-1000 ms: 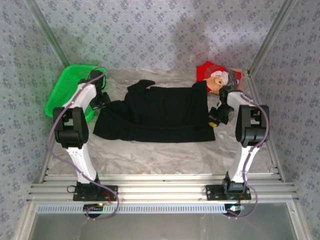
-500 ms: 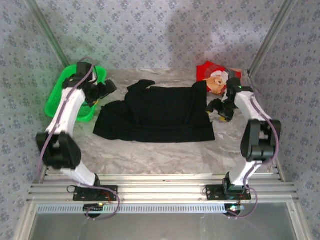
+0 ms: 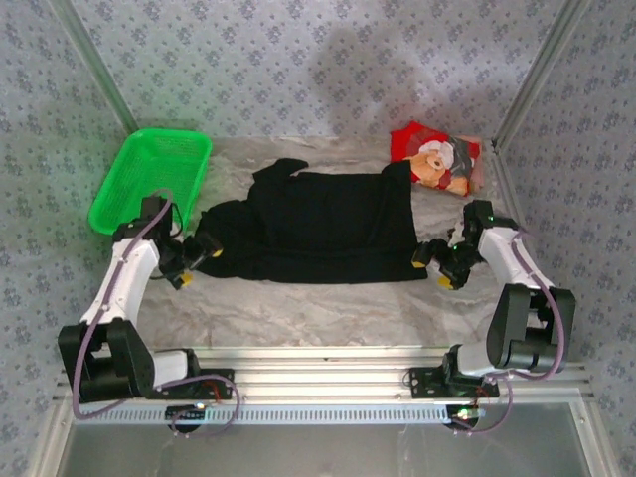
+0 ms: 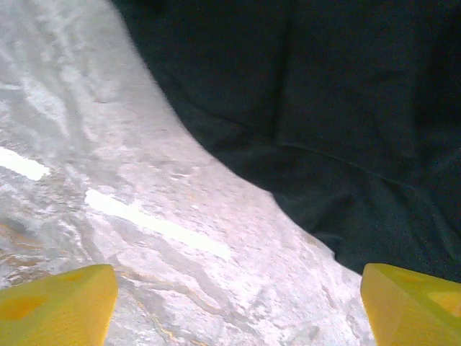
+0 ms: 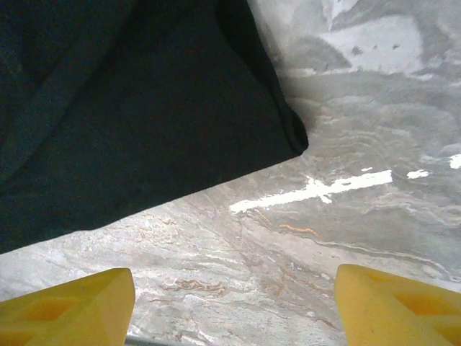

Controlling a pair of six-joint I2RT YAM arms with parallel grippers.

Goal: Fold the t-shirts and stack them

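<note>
The black t-shirt (image 3: 318,229) lies spread flat across the middle of the table. The red t-shirt (image 3: 437,161), with its teddy-bear print facing up, lies crumpled at the back right. My left gripper (image 3: 202,255) hangs low at the black shirt's near left corner, open, with bare table between its yellow fingertips (image 4: 57,306); the shirt's edge (image 4: 324,108) lies just ahead of it. My right gripper (image 3: 430,260) sits by the near right corner, also open and empty. Ahead of the right gripper (image 5: 234,310) the black shirt's corner (image 5: 292,137) rests flat.
A green mesh basket (image 3: 149,179) stands at the back left, beyond the left arm. Metal frame posts rise at both back corners, and patterned walls close in the table (image 3: 318,308). A strip of bare table runs along the near edge.
Both grippers have opened and both arms have pulled back from the shirt's sides to its near corners. The black shirt lies where it was.
</note>
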